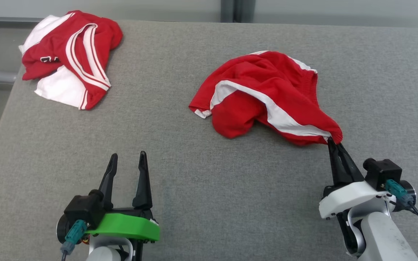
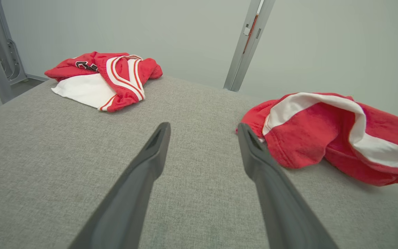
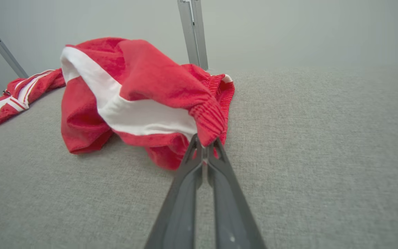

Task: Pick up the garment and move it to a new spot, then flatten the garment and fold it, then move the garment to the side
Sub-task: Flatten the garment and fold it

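Currently, at the far left corner of the desk (image 1: 209, 210), a crumpled jersey (image 1: 69, 58) is lying in a heap, and I am not touching it. Next along, I am holding my left gripper (image 1: 128, 156) spread and empty above the bare grey surface, well apart from any cloth. To its right, the garment (image 1: 263, 90), red shorts with a white side band, is resting bunched near the middle of the desk, one end reaching toward me. At the right, I am pinching the elastic waistband corner with my right gripper (image 1: 335, 145), fingers pressed together on the cloth. Status, as a judgement: the pick-up is under way, with the grasp made but most of the fabric lying on the desk. Relocating, flattening, folding and the final move to the side are all remaining.
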You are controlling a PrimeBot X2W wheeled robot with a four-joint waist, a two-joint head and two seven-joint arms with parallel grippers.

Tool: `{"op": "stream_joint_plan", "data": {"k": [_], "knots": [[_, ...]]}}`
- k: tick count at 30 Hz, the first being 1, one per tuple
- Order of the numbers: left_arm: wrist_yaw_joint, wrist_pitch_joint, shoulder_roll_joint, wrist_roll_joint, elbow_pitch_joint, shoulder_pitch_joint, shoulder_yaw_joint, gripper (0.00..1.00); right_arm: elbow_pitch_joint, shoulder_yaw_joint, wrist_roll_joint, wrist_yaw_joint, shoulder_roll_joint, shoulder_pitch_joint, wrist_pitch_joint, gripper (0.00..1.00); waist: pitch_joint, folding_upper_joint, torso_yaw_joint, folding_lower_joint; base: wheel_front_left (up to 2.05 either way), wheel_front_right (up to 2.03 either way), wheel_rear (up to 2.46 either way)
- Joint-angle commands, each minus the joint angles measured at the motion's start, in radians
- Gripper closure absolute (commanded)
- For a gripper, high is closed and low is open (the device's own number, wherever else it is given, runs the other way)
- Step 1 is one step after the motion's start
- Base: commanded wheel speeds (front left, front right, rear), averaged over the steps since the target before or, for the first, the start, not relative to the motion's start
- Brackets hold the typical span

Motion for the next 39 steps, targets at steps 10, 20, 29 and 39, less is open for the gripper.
{"op": "stream_joint_plan", "data": {"k": [10, 20, 29, 39], "knots": [[-0.01, 0.0, 0.002, 0.011, 0.004, -0.011, 0.006, 0.0, 0.064, -0.087, -0.041, 0.0, -0.074, 0.025, -0.003, 1.0, -0.006, 0.0, -0.08, 0.0, 0.0, 0.0, 0.0], [-0.015, 0.0, 0.002, 0.017, 0.007, -0.021, 0.017, 0.0, 0.129, -0.139, -0.057, 0.0, -0.102, 0.001, -0.003, 0.97, 0.004, 0.0, -0.094, 0.0, 0.0, 0.0, 0.0], [-0.015, 0.0, 0.002, 0.019, 0.01, -0.015, 0.026, 0.0, 0.108, -0.172, -0.079, 0.0, -0.095, 0.036, -0.003, 0.0, -0.015, 0.0, -0.137, 0.0, 0.0, 0.0, 0.0], [-0.023, 0.0, 0.002, 0.023, 0.006, -0.011, 0.029, 0.0, 0.026, -0.195, -0.079, 0.0, -0.071, 0.069, -0.003, 0.0, -0.033, 0.0, -0.177, 0.0, 0.0, 0.0, 0.0]]}}
